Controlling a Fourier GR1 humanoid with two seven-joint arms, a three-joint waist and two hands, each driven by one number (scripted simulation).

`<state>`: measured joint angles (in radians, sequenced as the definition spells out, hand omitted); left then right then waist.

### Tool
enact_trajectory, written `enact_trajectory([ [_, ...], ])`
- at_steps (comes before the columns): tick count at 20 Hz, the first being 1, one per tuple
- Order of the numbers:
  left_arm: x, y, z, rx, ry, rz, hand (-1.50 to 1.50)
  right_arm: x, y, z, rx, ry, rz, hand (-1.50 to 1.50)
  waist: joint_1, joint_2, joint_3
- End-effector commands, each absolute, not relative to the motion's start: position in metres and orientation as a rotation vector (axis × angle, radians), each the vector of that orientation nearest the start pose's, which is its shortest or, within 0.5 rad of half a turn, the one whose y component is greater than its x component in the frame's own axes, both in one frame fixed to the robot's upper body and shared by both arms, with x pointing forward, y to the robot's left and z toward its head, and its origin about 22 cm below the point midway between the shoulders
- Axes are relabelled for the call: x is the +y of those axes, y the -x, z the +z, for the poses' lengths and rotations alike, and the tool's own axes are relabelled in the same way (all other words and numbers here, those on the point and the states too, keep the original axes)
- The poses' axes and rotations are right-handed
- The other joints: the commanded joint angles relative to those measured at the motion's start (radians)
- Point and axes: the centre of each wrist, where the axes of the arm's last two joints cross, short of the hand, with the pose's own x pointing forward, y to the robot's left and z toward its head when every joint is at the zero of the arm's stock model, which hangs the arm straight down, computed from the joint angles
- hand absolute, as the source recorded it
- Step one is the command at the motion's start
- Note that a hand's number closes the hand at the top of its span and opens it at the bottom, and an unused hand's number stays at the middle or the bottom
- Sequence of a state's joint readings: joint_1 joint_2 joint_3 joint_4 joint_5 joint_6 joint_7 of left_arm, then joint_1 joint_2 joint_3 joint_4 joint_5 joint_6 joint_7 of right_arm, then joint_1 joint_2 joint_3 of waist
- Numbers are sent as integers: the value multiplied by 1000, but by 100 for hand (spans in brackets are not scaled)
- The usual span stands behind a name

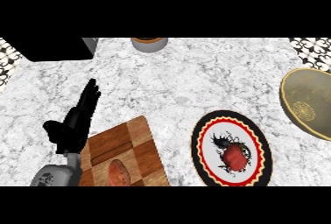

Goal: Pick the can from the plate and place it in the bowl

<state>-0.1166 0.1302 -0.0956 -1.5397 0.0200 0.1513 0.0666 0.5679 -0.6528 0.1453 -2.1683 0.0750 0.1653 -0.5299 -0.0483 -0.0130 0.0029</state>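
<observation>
While my left hand [76, 120] rests open near the table's [181, 78] left edge, fingers straight and holding nothing, the cutting board [129, 144] lies between it and the plate [196, 146] by the near edge. The red can [236, 156] sits on that plate, apparently on its side, long axis roughly near-to-far, well right of this hand. The bowl [317, 96] stands at the right edge. My right hand is out of view, though I judge that side closer.

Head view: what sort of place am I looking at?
Probably a kitchen counter: a speckled stone worktop, a wooden cutting board, plus a patterned plate and a bowl set out.
</observation>
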Motion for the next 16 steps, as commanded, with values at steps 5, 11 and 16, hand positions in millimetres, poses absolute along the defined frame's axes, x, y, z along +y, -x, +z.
enact_trajectory([
  [5,226,-271,29,-1578,-101,-67,0,-368,-86,160,-2047,114,874,150,1,5,-4],
  [11,232,-265,16,-1587,-91,-76,0,-388,-78,206,-2000,262,825,150,24,9,-5],
  [16,221,-270,23,-1588,-72,-118,0,-394,-110,235,-1988,333,704,150,51,15,-4],
])
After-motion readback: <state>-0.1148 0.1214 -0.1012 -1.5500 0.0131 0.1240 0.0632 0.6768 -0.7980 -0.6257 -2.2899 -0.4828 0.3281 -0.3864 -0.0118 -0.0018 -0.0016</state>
